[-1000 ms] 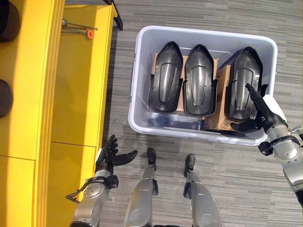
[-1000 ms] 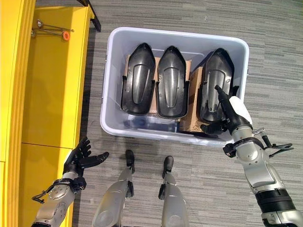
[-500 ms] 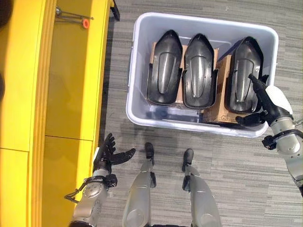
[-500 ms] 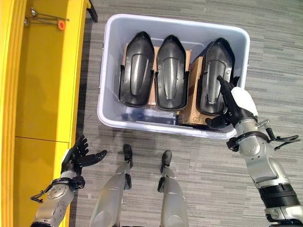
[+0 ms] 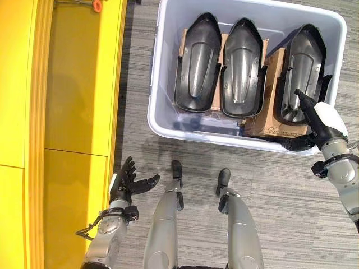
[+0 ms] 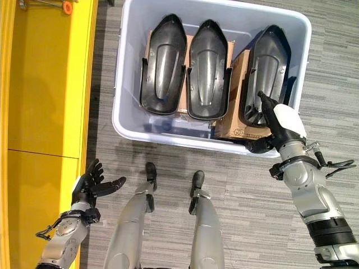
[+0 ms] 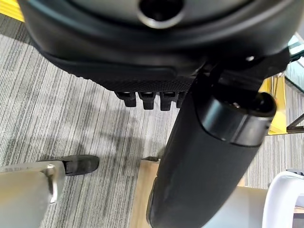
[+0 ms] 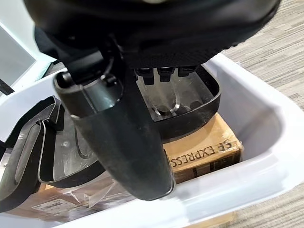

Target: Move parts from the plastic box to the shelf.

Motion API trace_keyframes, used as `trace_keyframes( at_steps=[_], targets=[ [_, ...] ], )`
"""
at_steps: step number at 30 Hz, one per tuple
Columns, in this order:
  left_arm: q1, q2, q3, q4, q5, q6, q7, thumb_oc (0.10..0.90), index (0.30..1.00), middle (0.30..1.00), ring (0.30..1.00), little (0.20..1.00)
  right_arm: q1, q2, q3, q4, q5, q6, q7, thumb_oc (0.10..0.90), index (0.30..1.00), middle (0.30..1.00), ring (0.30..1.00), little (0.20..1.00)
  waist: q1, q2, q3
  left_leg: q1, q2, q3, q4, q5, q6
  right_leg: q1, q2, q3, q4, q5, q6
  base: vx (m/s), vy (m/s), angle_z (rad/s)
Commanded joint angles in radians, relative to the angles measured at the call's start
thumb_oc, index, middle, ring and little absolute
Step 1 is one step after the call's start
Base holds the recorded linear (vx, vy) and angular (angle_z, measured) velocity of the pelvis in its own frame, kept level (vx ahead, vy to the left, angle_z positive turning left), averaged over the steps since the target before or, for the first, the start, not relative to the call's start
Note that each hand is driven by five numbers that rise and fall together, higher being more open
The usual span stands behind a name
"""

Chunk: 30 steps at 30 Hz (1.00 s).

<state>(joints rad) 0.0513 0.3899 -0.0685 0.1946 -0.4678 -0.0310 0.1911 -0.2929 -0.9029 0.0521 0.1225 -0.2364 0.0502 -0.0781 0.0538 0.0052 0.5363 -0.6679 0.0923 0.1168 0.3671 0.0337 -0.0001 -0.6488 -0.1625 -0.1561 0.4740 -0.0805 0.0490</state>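
- Grey striped carpet (image 5: 269, 190) underlies everything.
- My right hand (image 6: 279, 124) hangs over the pale plastic box's (image 5: 160, 120) near corner, fingers straight, holding nothing.
- Beyond it, three glossy black moulded parts (image 5: 196, 64) stand side by side on brown cardboard (image 5: 275, 128) (all in the box).
- My left hand (image 5: 127, 182) hangs spread, relaxed beside the yellow shelf (image 5: 78, 84).

Left hand (image 7: 156, 52) with relaxed fingers, thumb (image 7: 204, 161) extended, over grey carpet (image 7: 61, 109)

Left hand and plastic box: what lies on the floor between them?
In the left eye view, bare grey carpet lies between the left hand and the plastic box.
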Motion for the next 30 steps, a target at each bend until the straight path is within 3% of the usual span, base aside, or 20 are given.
trace_keyframes(
  at_steps=[1, 25, 30],
  targets=[
    [0.050, 0.061, 0.046, -0.080, -0.029, -0.065, 0.026, 0.900, 1.000, 1.000, 1.000, 1.000, -0.064, -0.069, -0.027, -0.066, -0.038, -0.021, -0.073, 0.900, 1.000, 1.000, 1.000, 1.000, -0.005, -0.005, -0.016, -0.040, 0.069, -0.073, 0.086, -0.082, -0.079, 0.063, -0.089, -0.041, 0.056, -0.073, 0.077, 0.00, -0.012, 0.06],
    [0.037, 0.079, 0.027, -0.067, -0.034, -0.067, 0.046, 0.900, 1.000, 1.000, 1.000, 1.000, -0.162, -0.134, -0.015, -0.003, -0.041, 0.002, -0.114, 0.900, 1.000, 1.000, 1.000, 1.000, 0.000, -0.001, -0.016, -0.136, 0.055, -0.097, 0.156, -0.107, -0.080, -0.038, -0.113, -0.034, 0.174, -0.126, 0.066, 0.01, -0.005, 0.04],
    [0.041, 0.085, 0.021, -0.072, -0.044, -0.074, 0.050, 0.900, 1.000, 1.000, 1.000, 1.000, -0.212, -0.175, 0.021, 0.087, -0.036, 0.016, -0.120, 0.900, 1.000, 1.000, 1.000, 1.000, 0.003, 0.007, -0.016, -0.164, 0.051, -0.102, 0.167, -0.106, -0.081, -0.071, -0.119, -0.029, 0.196, -0.132, 0.065, 0.01, -0.004, 0.01]
  ],
)
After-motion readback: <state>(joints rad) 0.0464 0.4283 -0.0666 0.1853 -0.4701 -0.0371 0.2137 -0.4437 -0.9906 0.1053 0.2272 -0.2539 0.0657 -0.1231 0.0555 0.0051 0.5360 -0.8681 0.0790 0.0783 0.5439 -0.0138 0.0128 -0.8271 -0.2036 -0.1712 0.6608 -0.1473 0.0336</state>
